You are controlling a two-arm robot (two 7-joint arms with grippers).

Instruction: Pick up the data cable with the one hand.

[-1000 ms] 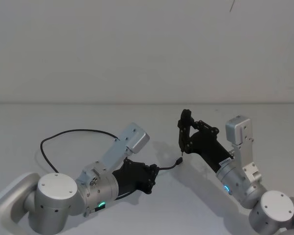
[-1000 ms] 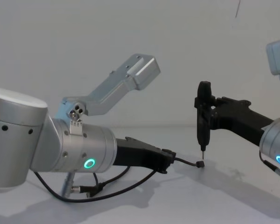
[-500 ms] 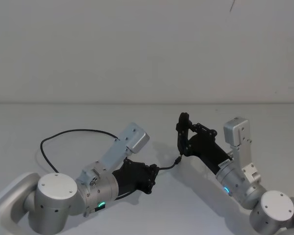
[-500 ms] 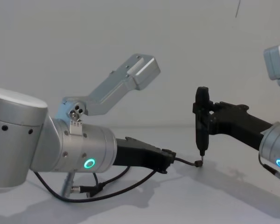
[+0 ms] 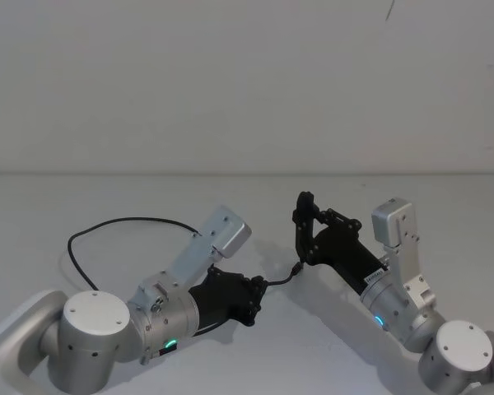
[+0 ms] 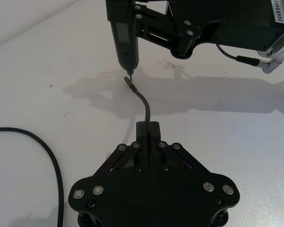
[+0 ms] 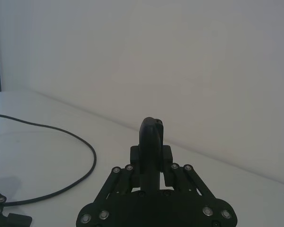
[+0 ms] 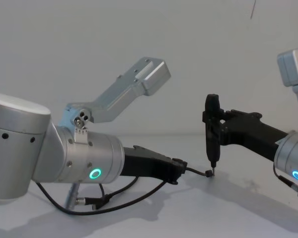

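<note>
Cable: the data cable [image 6: 145, 107] is thin, light, limp; its plug end sits clamped in the left hand [image 6: 147, 135], free tip just ahead, rest looped on the counter [image 5: 395, 214] behind. Right hand [image 8: 212, 166] grips a black screwdriver-like tool, pointing down at the tip. Best hold: the stiffer plug.

Black data cable [image 5: 107, 223], black end effectors, silver arms, seemingly plain white table [image 5: 247, 206].
</note>
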